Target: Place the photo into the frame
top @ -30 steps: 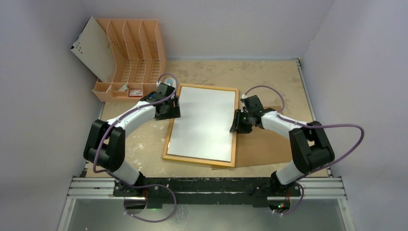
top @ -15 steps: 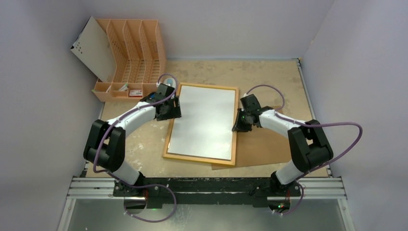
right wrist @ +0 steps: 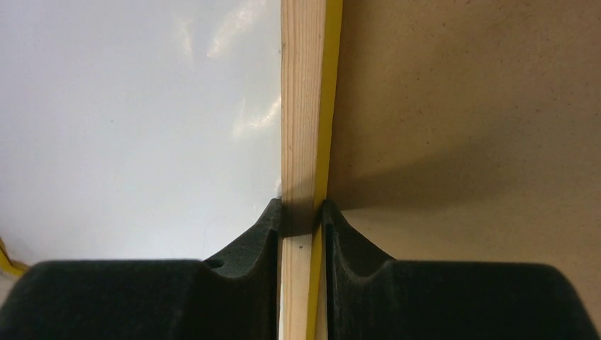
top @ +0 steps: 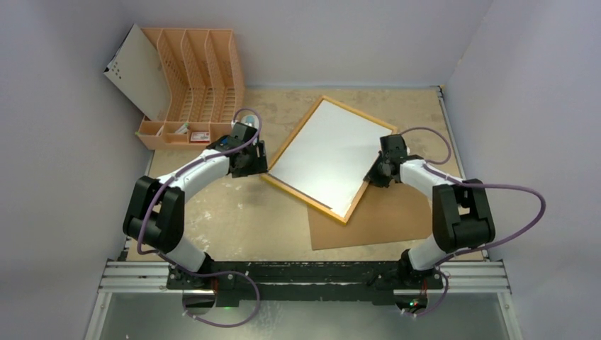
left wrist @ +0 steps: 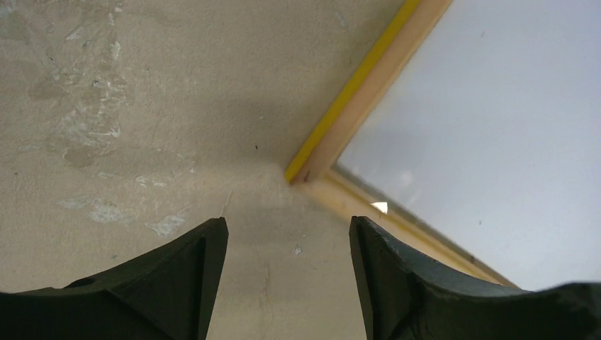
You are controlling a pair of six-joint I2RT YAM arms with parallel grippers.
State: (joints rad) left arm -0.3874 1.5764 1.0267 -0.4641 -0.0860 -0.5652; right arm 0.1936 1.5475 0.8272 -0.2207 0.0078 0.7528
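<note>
The frame (top: pixel 305 199) lies back-up and diagonal on the table, with its wooden back edge and yellow rim showing. A plain white sheet (top: pixel 327 152) fills it, the photo with its printed side hidden. My right gripper (top: pixel 375 173) is shut on the frame's right edge (right wrist: pixel 298 106); its jaws (right wrist: pixel 303 212) pinch the wood and yellow rim over the brown board. My left gripper (top: pixel 251 164) is open and empty at the frame's left corner (left wrist: pixel 305 170), its jaws (left wrist: pixel 289 234) just short of it, not touching.
The brown backing board (top: pixel 383 219) lies flat under the frame's right part and shows in the right wrist view (right wrist: pixel 461 106). An orange slotted file rack (top: pixel 191 78) with a white panel (top: pixel 135 71) leaning on it stands at the back left. Walls close in on three sides.
The frame has swung clockwise from nearly upright to diagonal, with its right side carried back and to the right. My right gripper moved with it. My left gripper has hardly moved.
</note>
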